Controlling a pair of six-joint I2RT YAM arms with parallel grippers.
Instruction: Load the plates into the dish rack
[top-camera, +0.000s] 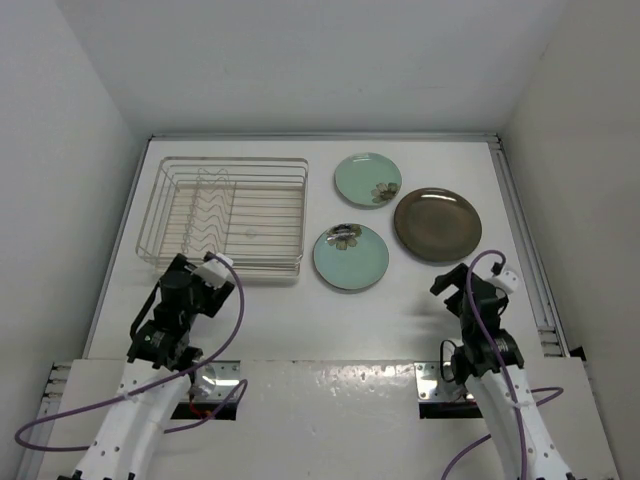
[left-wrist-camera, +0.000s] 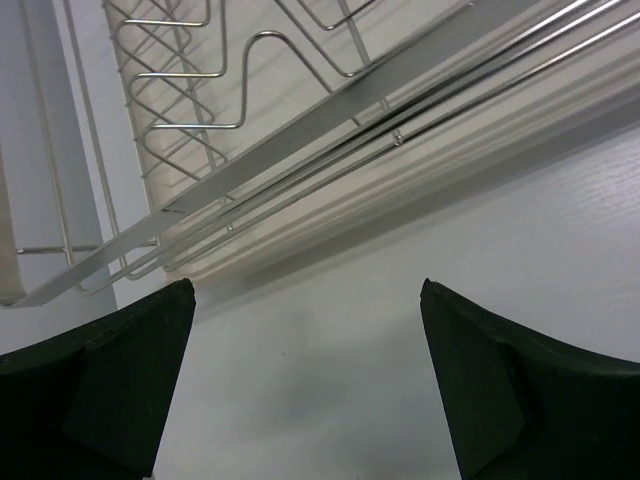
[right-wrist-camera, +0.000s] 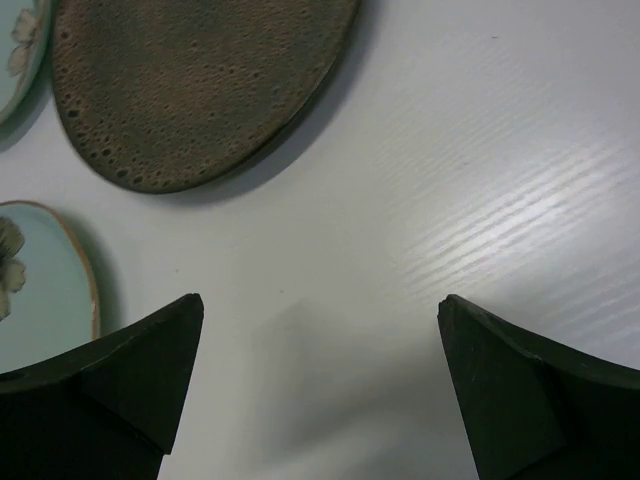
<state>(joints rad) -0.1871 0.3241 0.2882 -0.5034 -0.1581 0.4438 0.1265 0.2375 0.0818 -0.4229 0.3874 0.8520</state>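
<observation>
Start of loading, seen from above and from both wrists. The rack (top-camera: 240, 262) stands far left on the table (top-camera: 300, 320), with no plate in it. All three plates lie flat to its right: the far green plate (top-camera: 368, 180), the near green plate (top-camera: 351, 257) and the brown plate (top-camera: 437, 224), grouped close with only narrow gaps between them. The left gripper (top-camera: 197, 275) hangs with jaws spread wide and empty just near of the rack's near wall (left-wrist-camera: 300, 140). The right gripper (top-camera: 462, 285), equally wide and empty, hangs over bare table near of the brown plate (right-wrist-camera: 190, 80).

Likely hazards:
- A flat plate offers only a low rim, so a finger may ride over the edge and skid on the glaze rather than get under it.
- A sideways push on one plate would probably knock it into a neighbour.
- The light wire rack may slide if struck.
- A plate lowered off-line could miss its slot and topple.
- The left fingers could snag the wire.
</observation>
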